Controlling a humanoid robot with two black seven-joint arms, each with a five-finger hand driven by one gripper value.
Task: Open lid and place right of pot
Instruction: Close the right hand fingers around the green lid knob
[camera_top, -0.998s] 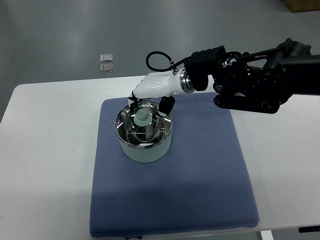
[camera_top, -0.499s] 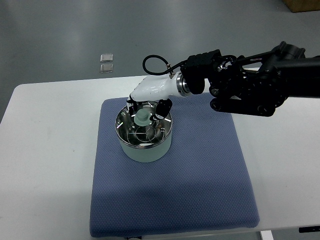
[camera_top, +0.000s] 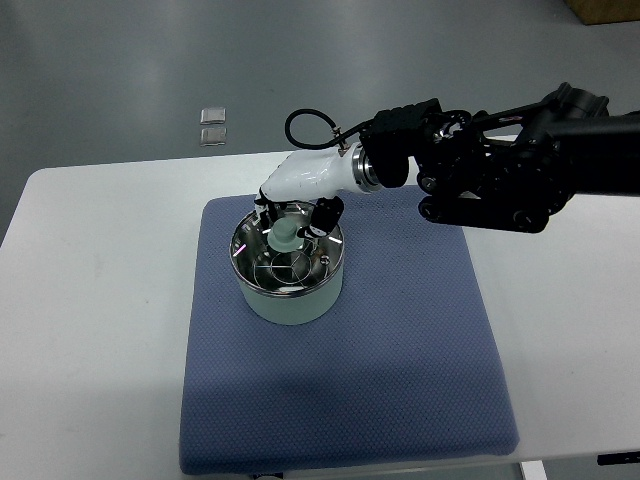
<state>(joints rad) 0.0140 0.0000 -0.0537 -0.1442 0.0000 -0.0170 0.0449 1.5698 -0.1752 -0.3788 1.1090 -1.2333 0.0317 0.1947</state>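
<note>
Hidden: the dark fingers (camera_top: 322, 214) of the right hand (camera_top: 300, 190) reach down round the lid's pale green knob (camera_top: 284, 236); whether they press on it or only flank it cannot be told from above.
Hard to make out: the glass lid (camera_top: 288, 256) is clear and full of reflections, so its edge blends into the pot's steel rim.
Cut off: the black right arm (camera_top: 510, 170) runs out at the picture's right edge.
Pot: a pale pot (camera_top: 292, 298), upright on the far left part of the mat, with the lid seated on top.
Right hand: white shell above the far rim of the pot, fingers curled downward at the knob.
Surface: a blue-grey textured mat (camera_top: 400, 350) on a white table (camera_top: 90, 340).
Room: grey floor (camera_top: 120, 70) beyond the table, with two small clear squares (camera_top: 213, 126) lying on it, and a brown corner (camera_top: 603, 10) at the top right.
</note>
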